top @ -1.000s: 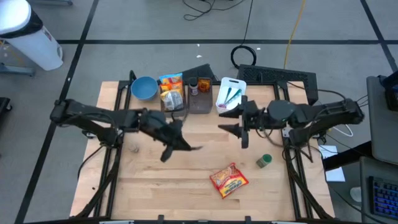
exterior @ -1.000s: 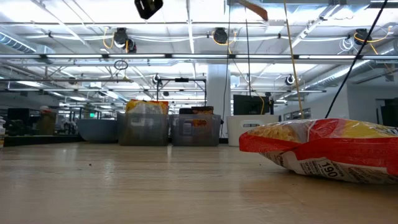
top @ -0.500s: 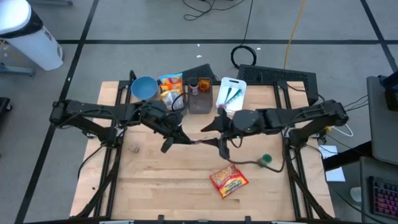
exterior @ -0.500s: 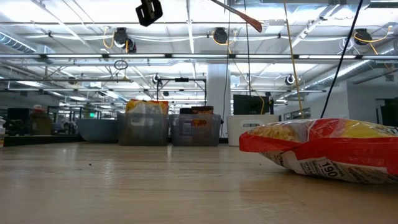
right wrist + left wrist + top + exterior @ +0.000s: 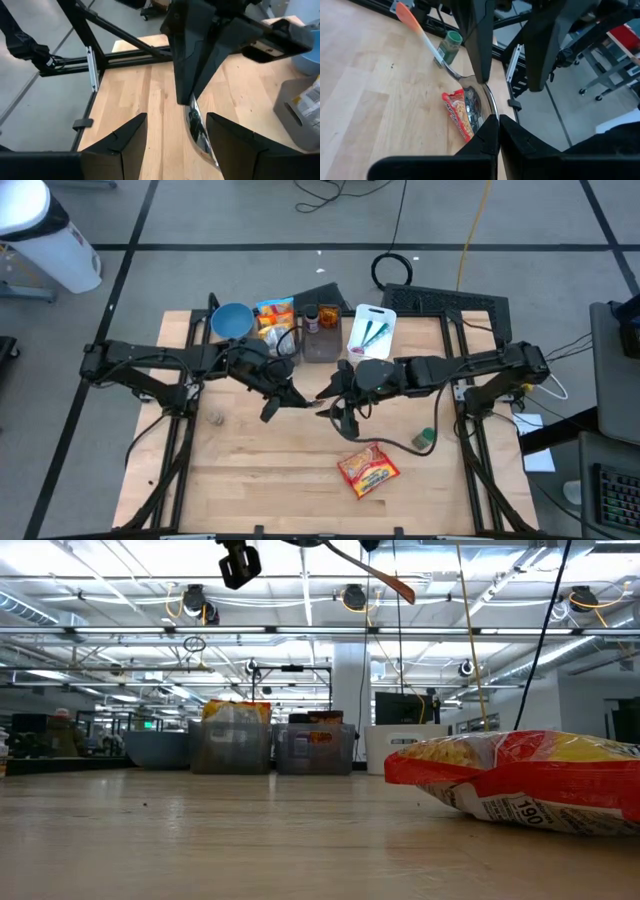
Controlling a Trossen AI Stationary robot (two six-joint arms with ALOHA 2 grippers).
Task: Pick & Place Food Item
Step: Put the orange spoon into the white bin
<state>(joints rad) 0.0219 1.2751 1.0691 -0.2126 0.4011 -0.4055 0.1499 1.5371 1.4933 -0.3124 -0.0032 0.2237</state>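
Clamping spoon (image 5: 470, 90) bowl, left claw (image 5: 493, 131) clenched; right claw (image 5: 176, 131) spread wide, straddling it.

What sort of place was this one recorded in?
Likely a robotics lab in an open industrial hall: exposed ceiling trusses, a wooden table on a metal frame, and cables lying on the concrete floor.

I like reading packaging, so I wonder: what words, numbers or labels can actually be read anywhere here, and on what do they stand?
"190": on the white lower edge of the red and yellow food packet, low view.
The packet's other print is too blurred to read.
The packages in the clear bins carry print too small to read.
The green-lidded jar shows no readable label.
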